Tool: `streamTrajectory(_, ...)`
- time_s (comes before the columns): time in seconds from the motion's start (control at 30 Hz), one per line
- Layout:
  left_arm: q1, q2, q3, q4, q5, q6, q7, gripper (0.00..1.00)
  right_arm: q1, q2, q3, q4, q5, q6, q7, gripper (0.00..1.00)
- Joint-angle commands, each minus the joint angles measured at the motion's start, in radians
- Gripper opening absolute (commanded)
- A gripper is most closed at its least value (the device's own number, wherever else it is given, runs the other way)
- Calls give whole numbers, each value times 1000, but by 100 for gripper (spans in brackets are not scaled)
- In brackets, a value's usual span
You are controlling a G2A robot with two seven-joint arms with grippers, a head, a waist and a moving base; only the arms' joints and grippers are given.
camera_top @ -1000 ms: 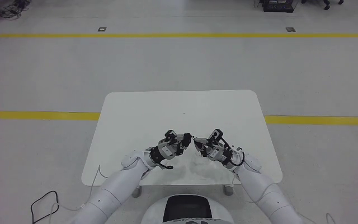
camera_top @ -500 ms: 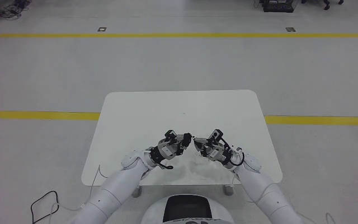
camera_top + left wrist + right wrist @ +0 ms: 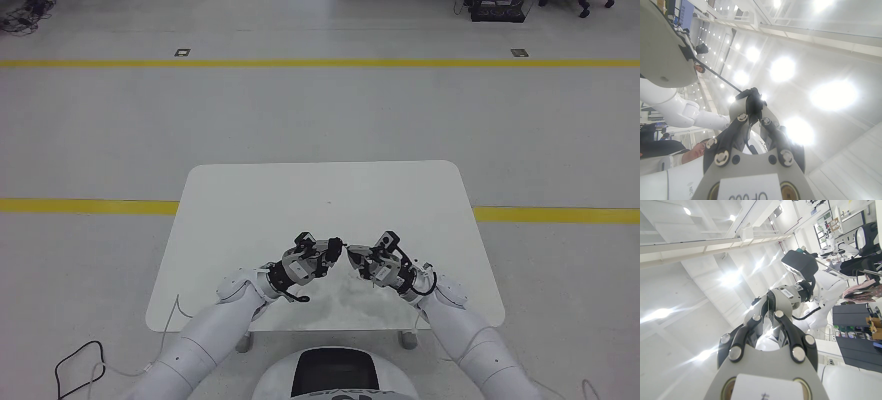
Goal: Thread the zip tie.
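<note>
A thin black zip tie (image 3: 719, 76) spans the short gap between my two grippers, held in the air above the front half of the white table (image 3: 250, 200). My left gripper (image 3: 753, 108) is shut on one end, where the tie bunches into a dark clump at the fingertips. Its strap runs straight to my right gripper (image 3: 686, 54), which is shut on the other end. In the top view the left gripper (image 3: 325, 247) and right gripper (image 3: 365, 255) face each other with the zip tie (image 3: 345, 243) between them. The right wrist view shows the right gripper (image 3: 768, 303) pinching the strap edge-on, with the left gripper (image 3: 756, 301) just beyond.
The tabletop under and around the arms is bare white. Its front edge (image 3: 330, 328) lies just below the forearms. Grey floor with yellow lines (image 3: 90, 206) surrounds the table.
</note>
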Motion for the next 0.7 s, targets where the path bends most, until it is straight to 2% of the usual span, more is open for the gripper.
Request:
streamTrajectory(0.0,0,0,0,0,0,0,0,0,0,0,0,3,-2,0,-5,0)
streamTrajectory(0.27,0,0,0,0,0,0,0,0,2,-1,6,15,0,-3,-26,0)
streamTrajectory(0.43,0,0,0,0,0,0,0,0,-2,3,28,13,-8,-31,-40,0)
streamTrajectory(0.53,0,0,0,0,0,0,0,0,-16,11,58,-16,-11,-57,-36,0)
streamTrajectory(0.57,0,0,0,0,0,0,0,0,-18,12,62,-21,-12,-61,-34,100)
streamTrajectory(0.67,0,0,0,0,0,0,0,0,-18,12,62,-21,-12,-61,-34,100)
